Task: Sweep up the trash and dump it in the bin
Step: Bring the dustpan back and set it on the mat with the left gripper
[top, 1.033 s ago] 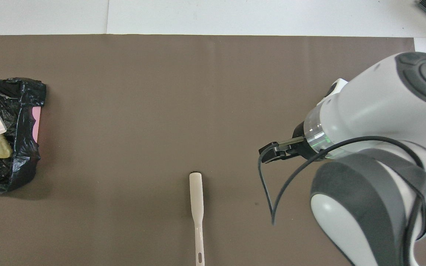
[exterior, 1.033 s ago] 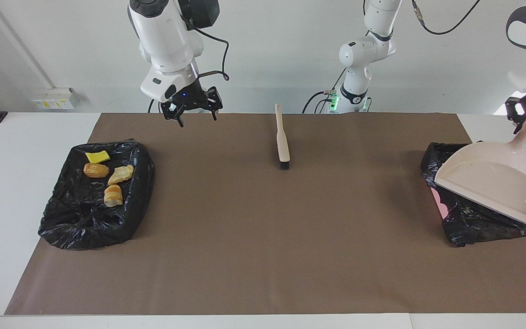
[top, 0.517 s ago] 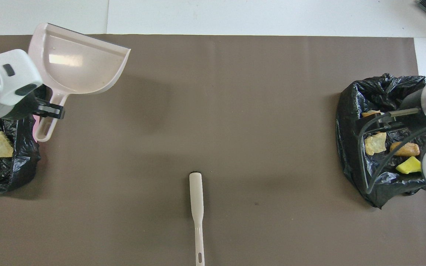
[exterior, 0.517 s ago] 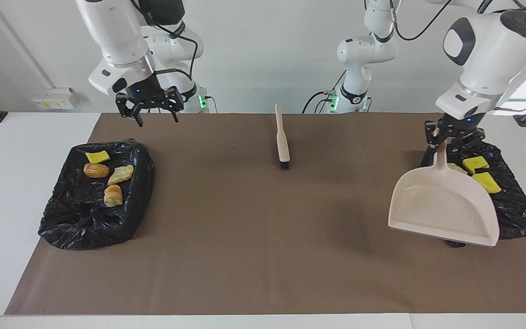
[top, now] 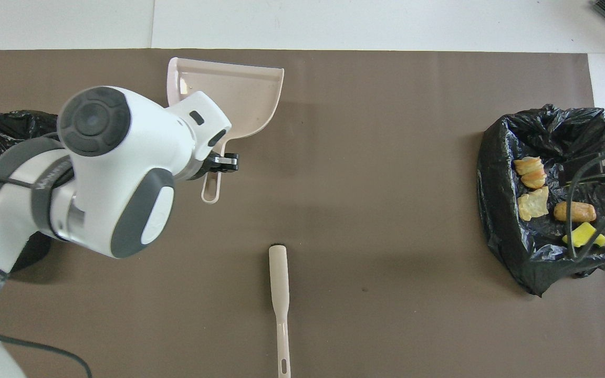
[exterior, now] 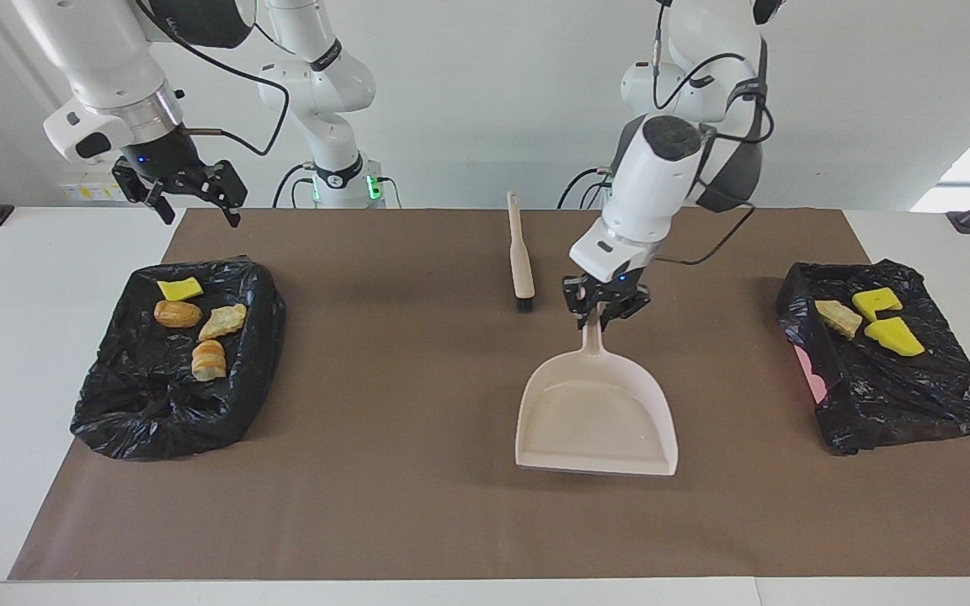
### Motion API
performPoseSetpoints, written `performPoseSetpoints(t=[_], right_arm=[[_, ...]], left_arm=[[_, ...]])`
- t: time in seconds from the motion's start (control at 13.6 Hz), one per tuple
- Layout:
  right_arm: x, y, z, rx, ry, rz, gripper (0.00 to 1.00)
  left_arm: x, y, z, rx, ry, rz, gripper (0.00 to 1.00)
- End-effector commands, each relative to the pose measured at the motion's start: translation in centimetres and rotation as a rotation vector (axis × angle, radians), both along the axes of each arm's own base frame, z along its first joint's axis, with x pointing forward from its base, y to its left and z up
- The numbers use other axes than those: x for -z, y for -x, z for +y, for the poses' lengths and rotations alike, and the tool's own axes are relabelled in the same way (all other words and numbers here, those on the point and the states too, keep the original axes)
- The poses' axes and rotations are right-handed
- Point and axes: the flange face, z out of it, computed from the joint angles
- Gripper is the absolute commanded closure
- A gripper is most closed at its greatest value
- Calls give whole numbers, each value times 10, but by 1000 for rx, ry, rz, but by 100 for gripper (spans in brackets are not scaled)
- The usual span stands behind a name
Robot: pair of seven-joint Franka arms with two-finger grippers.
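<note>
My left gripper (exterior: 605,313) is shut on the handle of the pale pink dustpan (exterior: 594,417), which is empty and sits low over the middle of the mat, beside the brush (exterior: 520,257). From above, the left arm hides part of the dustpan (top: 239,89), and the left gripper (top: 222,162) shows at the handle. Several trash pieces (exterior: 199,324) lie in the black-lined bin (exterior: 127,412) at the right arm's end. Three more trash pieces (exterior: 876,300) lie in the bin (exterior: 898,396) at the left arm's end. My right gripper (exterior: 201,217) hangs open and empty over the bin at its end.
The cream brush (top: 280,294) lies on the brown mat (exterior: 384,505) with its handle toward the robots. The bin at the right arm's end (top: 502,210) shows for the most part from above. The left arm covers most of the bin at its own end (top: 8,121).
The left arm carried the dustpan from over the bin at its end to the middle of the mat. The right gripper moved outward toward its end of the table.
</note>
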Motion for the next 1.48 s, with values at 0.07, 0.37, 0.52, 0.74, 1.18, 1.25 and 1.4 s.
performPoseSetpoints(t=[0.07, 0.37, 0.52, 0.74, 1.18, 1.25, 1.4], right_arm=[[-2, 8, -10, 12, -15, 15, 0], [-2, 9, -3, -20, -21, 9, 0], [-1, 10, 0, -23, -20, 20, 0], [-2, 10, 2, -21, -18, 17, 0], [-2, 8, 5, -26, -4, 10, 0], [-2, 8, 5, -26, -4, 10, 0], [-2, 9, 5, -26, -5, 12, 0]], left_arm=[[25, 11, -43, -9, 56, 7, 100], [59, 24, -71, -12, 54, 39, 100], [75, 31, -88, -23, 61, 40, 100], [76, 33, -90, -35, 58, 48, 100], [79, 34, -91, -124, 66, 61, 0], [78, 34, -91, -134, 67, 61, 0], [67, 25, -75, -156, 67, 57, 0]])
